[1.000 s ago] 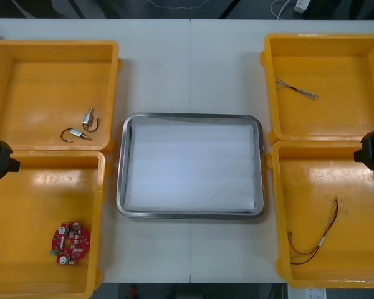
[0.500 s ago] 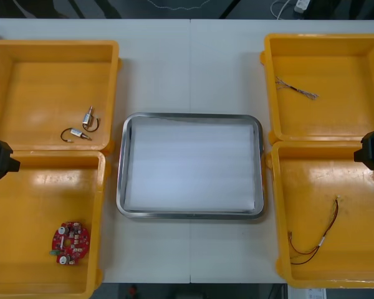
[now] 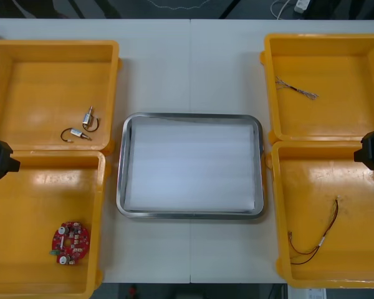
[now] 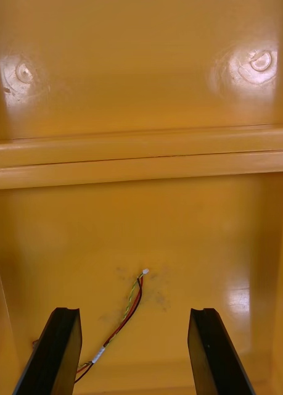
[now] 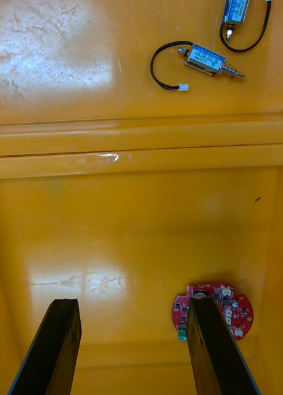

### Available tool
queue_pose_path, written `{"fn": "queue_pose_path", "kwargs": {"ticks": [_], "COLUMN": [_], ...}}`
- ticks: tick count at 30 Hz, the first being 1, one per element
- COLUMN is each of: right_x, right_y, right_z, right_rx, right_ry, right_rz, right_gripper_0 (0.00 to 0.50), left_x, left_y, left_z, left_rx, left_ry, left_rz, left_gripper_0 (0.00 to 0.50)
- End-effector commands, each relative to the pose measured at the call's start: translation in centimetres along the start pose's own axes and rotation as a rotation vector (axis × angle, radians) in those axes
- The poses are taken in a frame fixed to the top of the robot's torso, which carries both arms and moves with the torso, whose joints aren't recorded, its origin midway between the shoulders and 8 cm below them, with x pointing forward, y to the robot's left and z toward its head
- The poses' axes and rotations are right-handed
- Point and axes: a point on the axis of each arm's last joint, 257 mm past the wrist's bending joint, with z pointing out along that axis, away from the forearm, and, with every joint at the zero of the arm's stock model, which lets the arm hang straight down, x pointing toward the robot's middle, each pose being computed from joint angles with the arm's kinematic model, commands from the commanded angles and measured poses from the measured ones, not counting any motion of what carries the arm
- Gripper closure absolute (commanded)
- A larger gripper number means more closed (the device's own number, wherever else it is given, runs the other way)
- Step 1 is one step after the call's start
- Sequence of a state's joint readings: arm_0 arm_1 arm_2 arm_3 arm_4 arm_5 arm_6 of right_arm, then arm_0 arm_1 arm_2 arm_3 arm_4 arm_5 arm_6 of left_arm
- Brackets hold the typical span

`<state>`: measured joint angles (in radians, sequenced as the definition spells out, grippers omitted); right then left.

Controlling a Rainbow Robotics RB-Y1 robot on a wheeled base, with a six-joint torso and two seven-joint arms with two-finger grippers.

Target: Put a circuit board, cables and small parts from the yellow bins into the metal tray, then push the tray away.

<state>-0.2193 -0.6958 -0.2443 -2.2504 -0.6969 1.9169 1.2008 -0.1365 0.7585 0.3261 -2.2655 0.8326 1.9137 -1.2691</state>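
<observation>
Left wrist view first: we see the left gripper (image 5: 132, 308) with its jaws spread wide, gripping nothing, over the near yellow bin (image 3: 25, 187) left of the metal tray (image 3: 190, 117). The round red circuit board (image 5: 213, 310) lies on that bin's floor well below the fingers. Two small metal parts (image 5: 206, 58) with black leads sit in the far bin left of the tray. The right gripper (image 4: 134, 313) is just as wide open and empty-handed, above the red and yellow cable (image 4: 139, 289) in the near bin right of the tray. Compared with a second ago, we can't spot anything that moved.
</observation>
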Motion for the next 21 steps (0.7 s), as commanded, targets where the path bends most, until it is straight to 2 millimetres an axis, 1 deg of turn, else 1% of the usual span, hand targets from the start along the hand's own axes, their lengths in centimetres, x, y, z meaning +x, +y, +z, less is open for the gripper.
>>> {"fn": "queue_pose_path", "kwargs": {"ticks": [1,21], "right_x": [-0.32,-0.32], "right_y": [-1.27,-1.27], "right_z": [-0.99,-0.99], "right_rx": [0.041,0.041], "right_ry": [-0.021,-0.021], "right_rz": [-0.033,-0.033], "right_gripper_0": [0.0,0.0], "left_x": [-0.07,-0.07], "left_y": [1.23,1.23], "left_z": [-1.2,-1.2], "left_rx": [-0.038,-0.038], "left_ry": [-0.018,-0.018], "left_rz": [0.005,0.005], "left_gripper_0": [0.0,0.0]}}
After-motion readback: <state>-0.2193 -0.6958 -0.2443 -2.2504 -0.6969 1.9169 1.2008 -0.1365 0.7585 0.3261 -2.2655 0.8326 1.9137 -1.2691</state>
